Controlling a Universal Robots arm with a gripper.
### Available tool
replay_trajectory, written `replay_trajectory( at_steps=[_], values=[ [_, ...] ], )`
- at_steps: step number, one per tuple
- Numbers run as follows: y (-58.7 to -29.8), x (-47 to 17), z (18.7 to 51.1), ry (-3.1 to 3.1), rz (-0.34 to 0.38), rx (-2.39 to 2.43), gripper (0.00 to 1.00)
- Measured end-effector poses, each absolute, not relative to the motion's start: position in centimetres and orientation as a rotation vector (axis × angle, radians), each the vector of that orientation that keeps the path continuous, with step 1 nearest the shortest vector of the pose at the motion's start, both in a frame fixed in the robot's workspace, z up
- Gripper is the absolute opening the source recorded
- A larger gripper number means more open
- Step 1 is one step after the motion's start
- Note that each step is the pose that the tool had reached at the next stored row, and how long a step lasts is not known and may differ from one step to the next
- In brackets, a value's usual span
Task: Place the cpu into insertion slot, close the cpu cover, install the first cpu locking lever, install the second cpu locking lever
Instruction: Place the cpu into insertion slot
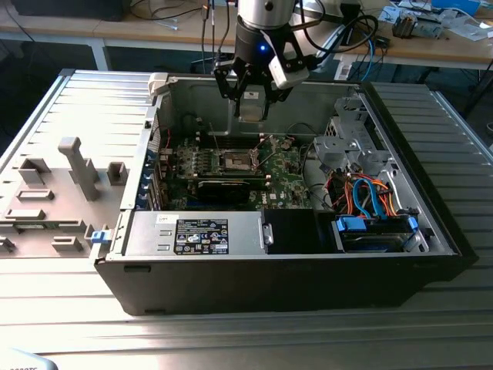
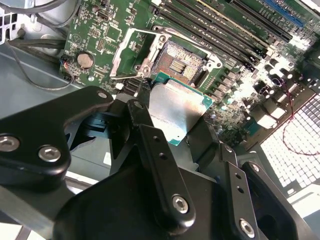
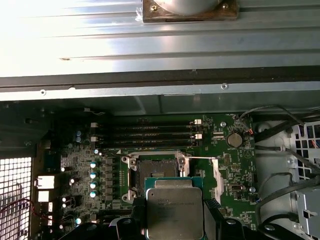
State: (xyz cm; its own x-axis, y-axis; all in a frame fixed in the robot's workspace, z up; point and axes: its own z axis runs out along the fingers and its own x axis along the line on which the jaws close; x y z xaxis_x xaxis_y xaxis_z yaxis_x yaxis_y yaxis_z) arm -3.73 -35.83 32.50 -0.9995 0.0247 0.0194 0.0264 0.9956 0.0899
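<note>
While gripper (image 2: 175,121) clamps cpu (image 2: 181,106) above the motherboard (image 3: 234,167), socket (image 3: 156,170) bare, cpu cover (image 2: 120,55) raised, memory slots (image 3: 150,135) beside

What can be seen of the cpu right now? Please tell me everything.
The cpu is a small flat square chip with a dull silver-grey metal top on a green rim. The gripper holds it by two opposite edges, metal top toward the wrist cameras. It hangs above the motherboard, close to the open socket, not yet seated in it.

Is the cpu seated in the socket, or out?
Out. The gripper holds the cpu above the motherboard; the socket lies bare.
</note>
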Motion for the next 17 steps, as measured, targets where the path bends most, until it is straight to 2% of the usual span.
replay_trajectory(
  at_steps=[17],
  values=[
    [-35.83, -3.73, 32.08, -3.120, -0.141, -0.040, 0.55]
  ],
)
